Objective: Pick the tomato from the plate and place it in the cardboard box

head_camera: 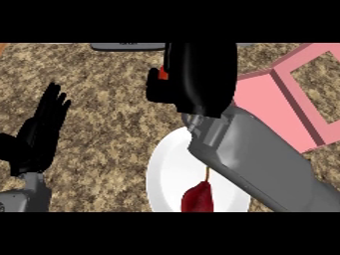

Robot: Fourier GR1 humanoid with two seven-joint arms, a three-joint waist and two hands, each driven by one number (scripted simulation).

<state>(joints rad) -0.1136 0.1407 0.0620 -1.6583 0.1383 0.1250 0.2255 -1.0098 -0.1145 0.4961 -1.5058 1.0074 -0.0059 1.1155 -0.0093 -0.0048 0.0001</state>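
My right hand (196,74) is raised over the counter, above the far edge of the white plate (165,172), with its back turned to the head view. Its fingers curl round a small red-orange thing, the tomato (162,73); only a sliver shows at the hand's left side. The box (271,102) is pink, lies open to the right of the hand, and has a windowed lid (327,84) folded out. My left hand (44,127) rests open at the left, fingers up.
A dark red pear (199,196) with a thin stem lies on the plate's near part. A grey object (128,46) sits at the far edge of the speckled counter (106,89). My right forearm (260,159) covers the plate's right side.
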